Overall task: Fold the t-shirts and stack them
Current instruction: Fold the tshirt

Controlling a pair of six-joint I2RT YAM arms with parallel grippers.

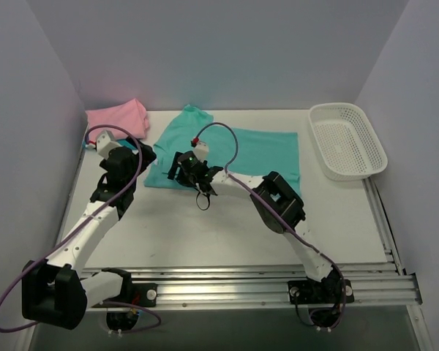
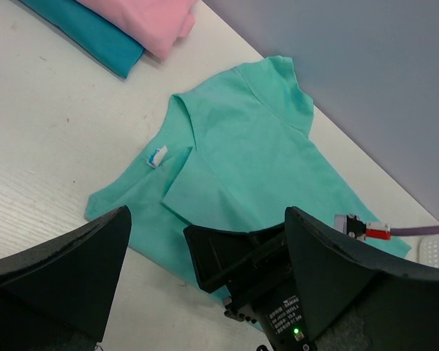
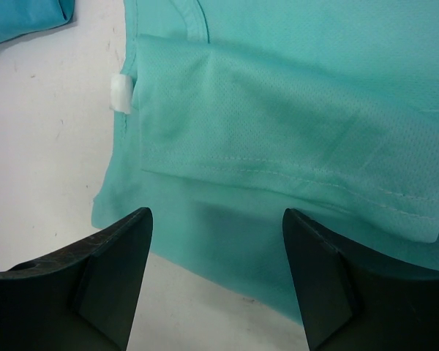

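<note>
Left pincer — jaws wide apart, nothing between them — hangs above the table at the left end of the teal-green t-shirt. Far left, the pink t-shirt lies folded on the darker teal-blue t-shirt; that stack appears finished. The step in hand is judged to be folding the teal-green t-shirt, which lies flat mid-table with one flap turned in over its body. Right pincer — jaws apart, gripping nothing — hovers just over the shirt's near edge, below that flap. The next move likely calls for lowering both pincers onto the near edge, pinching cloth only, then carrying it across evenly.
</note>
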